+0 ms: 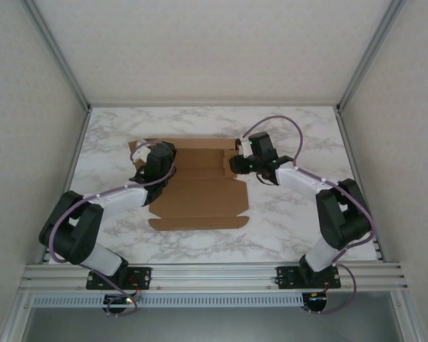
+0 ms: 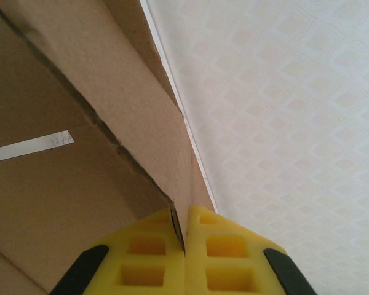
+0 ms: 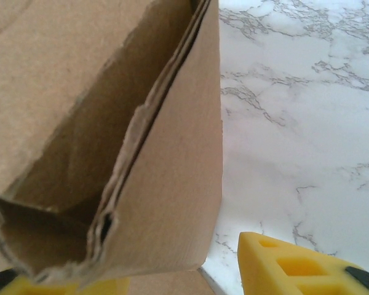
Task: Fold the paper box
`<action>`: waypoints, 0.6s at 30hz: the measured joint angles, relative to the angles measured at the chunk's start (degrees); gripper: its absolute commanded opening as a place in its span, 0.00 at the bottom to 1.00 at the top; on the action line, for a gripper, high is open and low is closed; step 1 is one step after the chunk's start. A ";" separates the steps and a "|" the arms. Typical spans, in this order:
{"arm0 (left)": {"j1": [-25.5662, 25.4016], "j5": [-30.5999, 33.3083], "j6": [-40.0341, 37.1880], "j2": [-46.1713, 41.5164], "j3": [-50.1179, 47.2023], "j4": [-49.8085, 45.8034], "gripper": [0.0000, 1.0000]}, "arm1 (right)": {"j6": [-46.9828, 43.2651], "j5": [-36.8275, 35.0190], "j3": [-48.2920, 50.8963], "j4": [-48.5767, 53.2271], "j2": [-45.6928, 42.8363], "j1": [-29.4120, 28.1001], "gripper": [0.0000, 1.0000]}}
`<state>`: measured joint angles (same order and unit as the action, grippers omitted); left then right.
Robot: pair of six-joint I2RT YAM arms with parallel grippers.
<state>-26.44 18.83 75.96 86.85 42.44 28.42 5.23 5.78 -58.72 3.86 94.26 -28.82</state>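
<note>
Box: brown cardboard sheet (image 1: 200, 196), lying mid-worktop between the two arms and mostly flat, with creases across it.
Box, near edge: a narrow flap (image 1: 200, 222) lies flat along the side towards the arm bases.
Box, far edge: the flaps at both far corners are lifted off the worktop, one at each tool.
Left tool: (image 1: 138, 151) at the far left corner of the box. It is closed, and in the wrist view its yellow fingers (image 2: 224, 249) pinch the thin edge of a raised flap that runs up and away from them.
Right tool: (image 1: 240, 151) at the far right corner of the box. Its jaws stand part open, astride a raised, doubled-over flap with a ragged edge.
Right tool, fingers: the one at lower right of the wrist view (image 3: 295, 270) is clear of the cardboard, with worktop showing in the gap. The other (image 3: 6, 284) is mostly hidden under the flap, so I cannot tell whether it touches.
Strip: a pale strip (image 2: 31, 146) shows on the brown panel beside the left tool's flap.
Worktop: white marble pattern (image 1: 299, 214), with the box well inside its edges.
Wall: pale and patterned (image 2: 283, 123), seen behind the flap from the left wrist.
</note>
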 measured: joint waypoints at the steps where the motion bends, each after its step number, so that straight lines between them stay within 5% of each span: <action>1: 0.00 -0.02 -0.13 0.00 0.02 -0.02 0.00 | -0.15 -0.17 -0.24 -0.04 0.35 -0.02 0.49; 18: 0.07 -1.53 -1.22 1.86 4.00 -4.26 0.00 | -3.10 -5.40 -2.19 -1.09 4.31 -1.88 0.43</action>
<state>-26.37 17.30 74.74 88.71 46.44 24.16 2.13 0.38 -60.90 2.76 98.56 -30.70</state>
